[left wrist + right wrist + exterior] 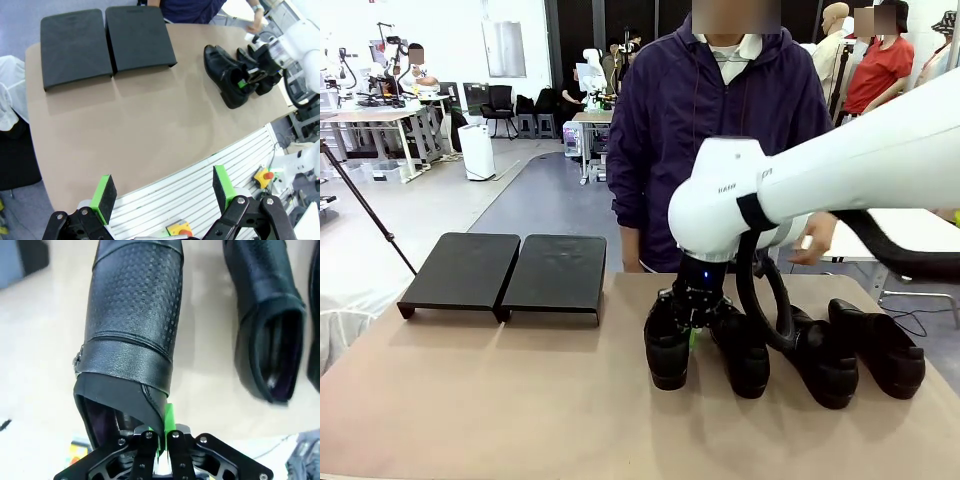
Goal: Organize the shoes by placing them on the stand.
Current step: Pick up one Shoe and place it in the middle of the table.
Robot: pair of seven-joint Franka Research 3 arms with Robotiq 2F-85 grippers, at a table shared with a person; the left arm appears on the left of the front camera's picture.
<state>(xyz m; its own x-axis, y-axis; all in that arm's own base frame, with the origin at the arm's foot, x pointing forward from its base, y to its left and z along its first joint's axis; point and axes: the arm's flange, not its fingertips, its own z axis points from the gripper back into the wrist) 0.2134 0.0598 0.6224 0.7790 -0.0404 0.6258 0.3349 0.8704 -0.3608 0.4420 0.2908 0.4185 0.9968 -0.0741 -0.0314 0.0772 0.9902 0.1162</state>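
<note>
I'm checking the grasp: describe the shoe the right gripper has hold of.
Black leather shoe, grid-embossed top, smooth strap across with a small side buckle. It is lifted off the table, leftmost of the row, clear of its neighbour. The right gripper is shut on the rim of its opening.

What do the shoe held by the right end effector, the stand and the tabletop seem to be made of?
Shoe in the right end effector: probably leather or imitation, black, dull sheen, fine embossed grid on the upper, smooth strap. Stand: matte black flat panels, perhaps plastic or coated metal; the look leaves it open. Tabletop: smooth tan, laminate-like, faint reflections.
</note>
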